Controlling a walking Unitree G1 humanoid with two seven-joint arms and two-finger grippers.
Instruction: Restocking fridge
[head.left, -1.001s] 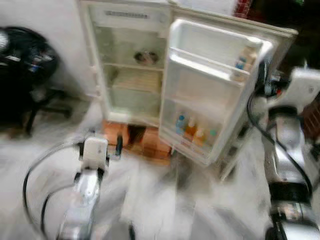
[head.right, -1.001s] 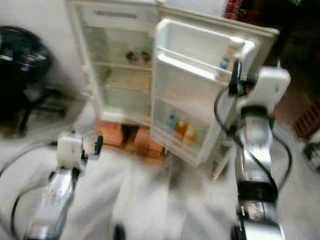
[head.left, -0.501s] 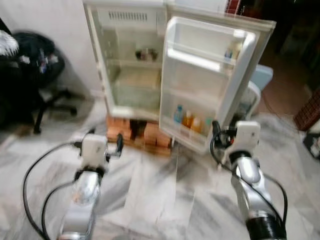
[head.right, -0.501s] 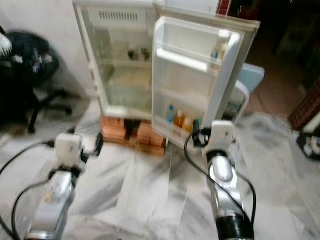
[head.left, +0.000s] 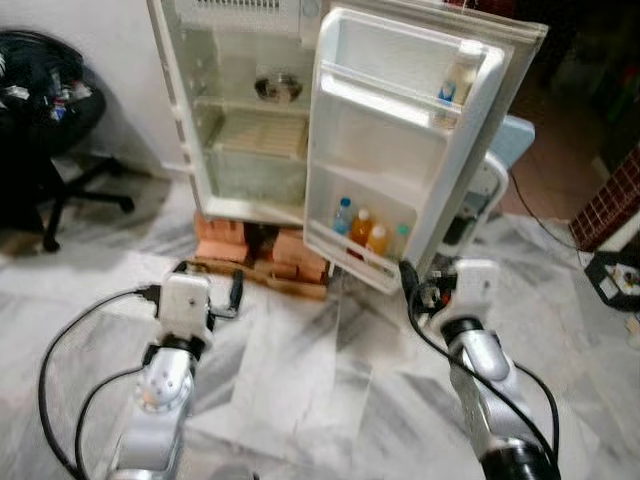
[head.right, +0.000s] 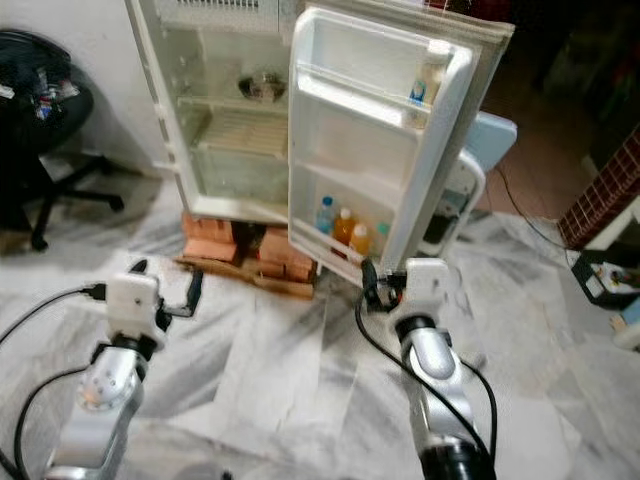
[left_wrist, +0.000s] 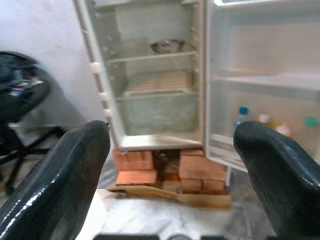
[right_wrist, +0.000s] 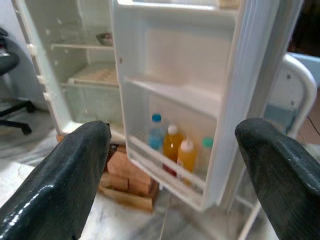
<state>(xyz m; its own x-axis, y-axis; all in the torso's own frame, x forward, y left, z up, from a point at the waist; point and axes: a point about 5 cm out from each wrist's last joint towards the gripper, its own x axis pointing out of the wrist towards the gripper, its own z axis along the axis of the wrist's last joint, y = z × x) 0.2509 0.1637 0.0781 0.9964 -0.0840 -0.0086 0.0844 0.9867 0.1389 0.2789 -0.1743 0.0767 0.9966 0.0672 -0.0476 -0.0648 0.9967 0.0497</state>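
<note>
Before us on the marble floor (head.left: 300, 360), raised on bricks (head.left: 262, 246), stands the fridge (head.left: 250, 110) with its door (head.left: 400, 150) swung wide. We hold both end effectors low and empty, the left end effector (left_wrist: 172, 165) and right end effector (right_wrist: 172, 165) each spread apart. Bottles (head.left: 362, 228) line the door's bottom rack, one more (head.left: 458, 80) sits at its top corner, and a bowl (left_wrist: 167, 46) rests on an inner shelf; most shelves look bare, so restocking seems barely begun. Our head and wrist views all take in the office chair (head.left: 50, 110).
</note>
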